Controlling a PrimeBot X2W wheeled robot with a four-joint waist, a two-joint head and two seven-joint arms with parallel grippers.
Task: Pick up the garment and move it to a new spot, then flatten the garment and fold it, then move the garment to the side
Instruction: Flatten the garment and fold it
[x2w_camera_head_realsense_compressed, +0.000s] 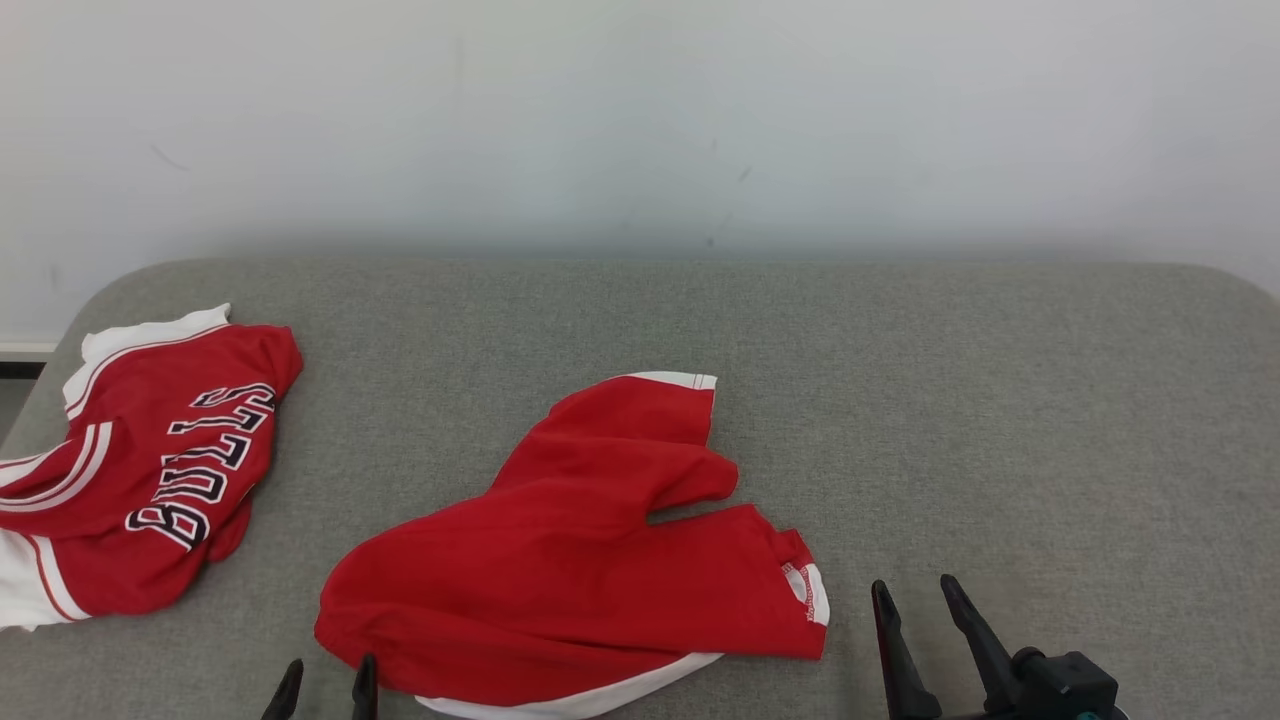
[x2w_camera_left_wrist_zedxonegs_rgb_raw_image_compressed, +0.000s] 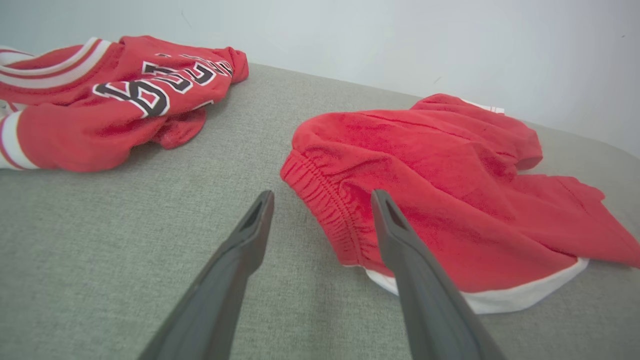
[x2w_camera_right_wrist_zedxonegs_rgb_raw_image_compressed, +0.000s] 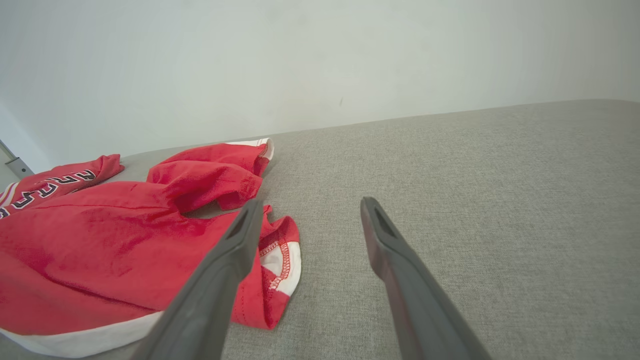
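The garment (x2w_camera_head_realsense_compressed: 580, 560), red shorts with white trim, lies crumpled on the grey padded table (x2w_camera_head_realsense_compressed: 1000, 400) near its front edge. In the left wrist view the shorts (x2w_camera_left_wrist_zedxonegs_rgb_raw_image_compressed: 450, 185) show their elastic waistband just past the fingertips. My left gripper (x2w_camera_head_realsense_compressed: 327, 676) stands open at the bottom edge, beside the waistband, holding nothing; its own view shows the gripper (x2w_camera_left_wrist_zedxonegs_rgb_raw_image_compressed: 322, 200) with the waistband between and beyond the fingers. My right gripper (x2w_camera_head_realsense_compressed: 915, 592) stands open just right of the shorts' leg hem, and the right wrist view shows this gripper (x2w_camera_right_wrist_zedxonegs_rgb_raw_image_compressed: 310, 205) empty beside the hem (x2w_camera_right_wrist_zedxonegs_rgb_raw_image_compressed: 280, 260).
A red jersey (x2w_camera_head_realsense_compressed: 150, 470) with white trim and black lettering lies bunched at the table's left end, also seen as the jersey (x2w_camera_left_wrist_zedxonegs_rgb_raw_image_compressed: 110, 95) in the left wrist view. A pale wall (x2w_camera_head_realsense_compressed: 640, 120) runs behind the table. Bare grey surface spreads to the right.
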